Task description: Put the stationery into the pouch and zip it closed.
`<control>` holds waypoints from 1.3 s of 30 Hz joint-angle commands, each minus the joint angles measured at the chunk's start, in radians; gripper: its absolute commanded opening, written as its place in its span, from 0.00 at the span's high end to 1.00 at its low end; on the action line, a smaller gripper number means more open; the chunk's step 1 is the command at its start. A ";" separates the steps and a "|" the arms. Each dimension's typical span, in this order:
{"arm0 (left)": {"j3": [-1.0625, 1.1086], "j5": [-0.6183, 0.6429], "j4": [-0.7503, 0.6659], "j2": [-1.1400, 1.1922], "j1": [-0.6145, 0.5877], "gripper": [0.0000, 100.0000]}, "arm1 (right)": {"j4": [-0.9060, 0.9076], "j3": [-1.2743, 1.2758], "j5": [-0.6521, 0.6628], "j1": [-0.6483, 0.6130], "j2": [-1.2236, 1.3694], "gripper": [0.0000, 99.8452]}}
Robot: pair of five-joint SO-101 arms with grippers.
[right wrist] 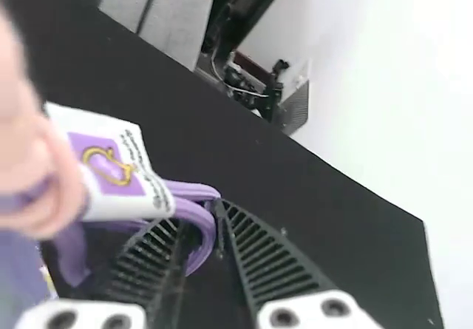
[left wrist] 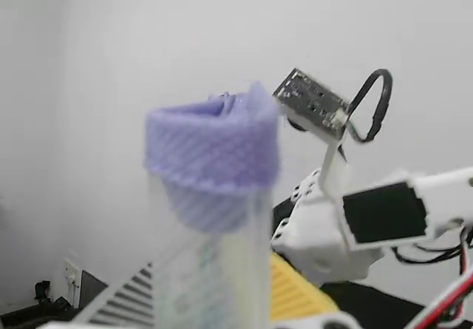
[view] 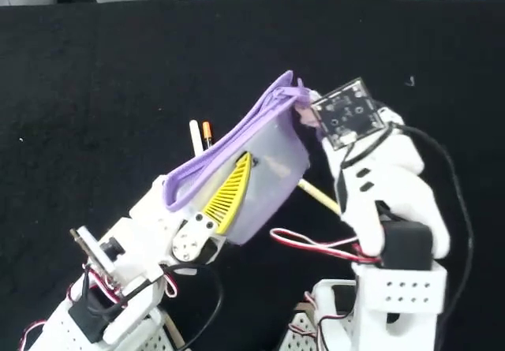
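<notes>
while the pouch point(view: 268, 169) hangs tilted above the table point(view: 95, 67), the left gripper point(view: 233, 187) clamps its lower end, the right gripper point(right wrist: 216, 214) pinches its purple strap loop, two pens point(view: 201, 136) lying just behind it.

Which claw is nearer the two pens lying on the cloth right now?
Left. The left claw grips the pouch by its side, close beside the pens. The right claw pinches the purple strap loop at the pouch's other end, farther from them.
</notes>
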 commanded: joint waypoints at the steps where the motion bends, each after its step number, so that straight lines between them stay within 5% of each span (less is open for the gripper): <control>1: -0.025 0.012 0.077 -0.002 -0.059 0.93 | 0.083 -0.142 0.011 0.021 -0.031 0.99; 9: -0.088 0.014 0.245 -0.008 -0.076 0.85 | 0.339 -0.444 0.057 0.014 -0.094 0.99; 18: -0.371 0.009 0.614 -0.003 -0.082 0.78 | 0.496 -0.707 0.146 0.025 -0.091 0.99; 31: -0.811 -0.064 0.936 -0.002 -0.088 0.77 | 0.577 -1.015 0.138 0.298 0.136 0.99; 39: -0.788 -0.057 0.928 0.120 -0.398 0.77 | 0.775 -1.417 0.137 0.302 0.349 0.99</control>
